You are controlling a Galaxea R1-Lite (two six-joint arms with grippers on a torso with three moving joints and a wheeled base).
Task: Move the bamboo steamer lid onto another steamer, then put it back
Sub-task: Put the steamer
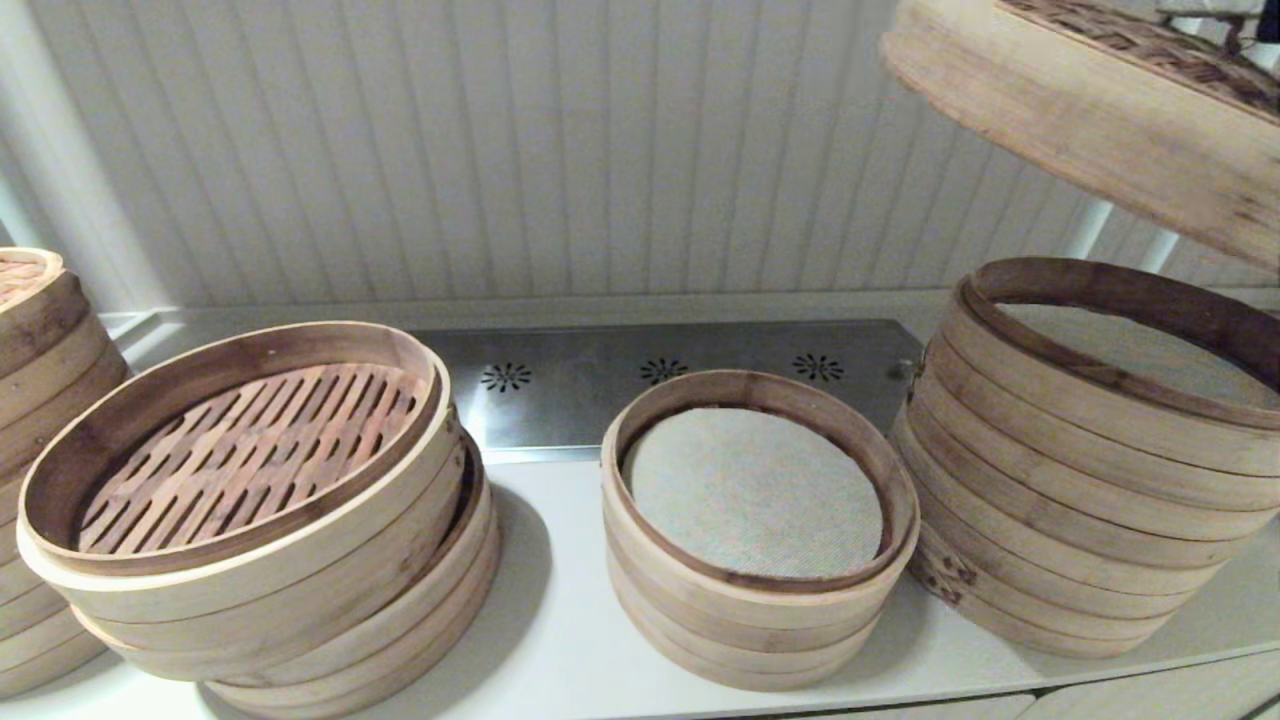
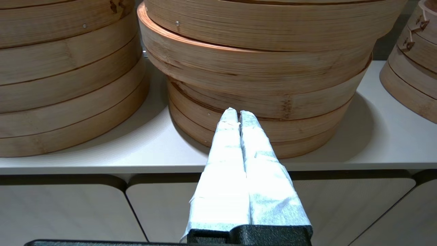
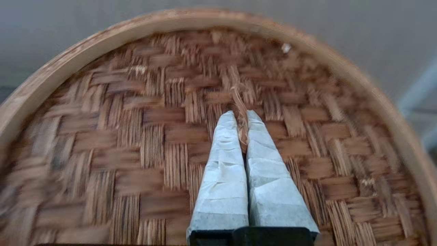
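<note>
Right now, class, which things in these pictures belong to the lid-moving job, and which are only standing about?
In the job:
- round woven bamboo steamer lid, held aloft
- right gripper, shut on its loop
- tall pale cloth-lined bamboo steamer stack

Standing about:
- short cloth-lined steamer
- leaning slatted-floor steamer stack
- left gripper, parked

The bamboo steamer lid [image 3: 143, 143] fills nearly the whole view, its dark brown woven top ringed by a pale bamboo rim. The right gripper [image 3: 241, 118] is set over the weave, its white-wrapped fingers [image 3: 222, 164] pinched together on a thin strand standing up from the lid's middle.
</note>
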